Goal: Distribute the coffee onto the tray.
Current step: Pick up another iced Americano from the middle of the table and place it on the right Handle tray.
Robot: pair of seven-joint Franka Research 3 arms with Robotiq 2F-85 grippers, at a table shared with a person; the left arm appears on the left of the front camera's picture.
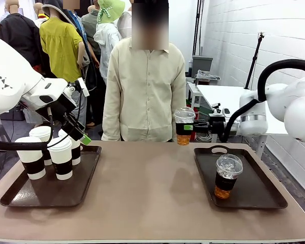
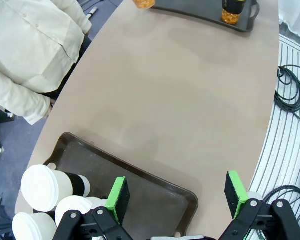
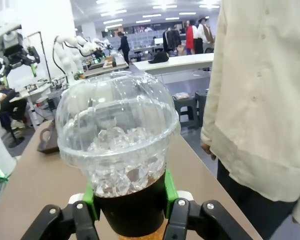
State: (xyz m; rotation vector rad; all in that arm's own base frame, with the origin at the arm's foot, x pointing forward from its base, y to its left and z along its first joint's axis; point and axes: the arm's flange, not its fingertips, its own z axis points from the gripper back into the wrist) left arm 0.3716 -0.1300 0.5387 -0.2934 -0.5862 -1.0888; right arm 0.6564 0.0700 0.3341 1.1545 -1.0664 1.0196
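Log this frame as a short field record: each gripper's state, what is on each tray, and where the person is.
left gripper: open, above the left tray
right gripper: shut on a clear dome-lidded cup, held in the air
left tray: four white paper cups with dark sleeves
right tray: one dome-lidded cup, amber liquid
person: standing at the far side

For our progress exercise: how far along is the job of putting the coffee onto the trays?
Done: one iced cup stands on the right tray; white lidded cups stand on the left tray.
In hand: the right gripper holds another iced cup above the table.
Left: setting it down. The left gripper is open.
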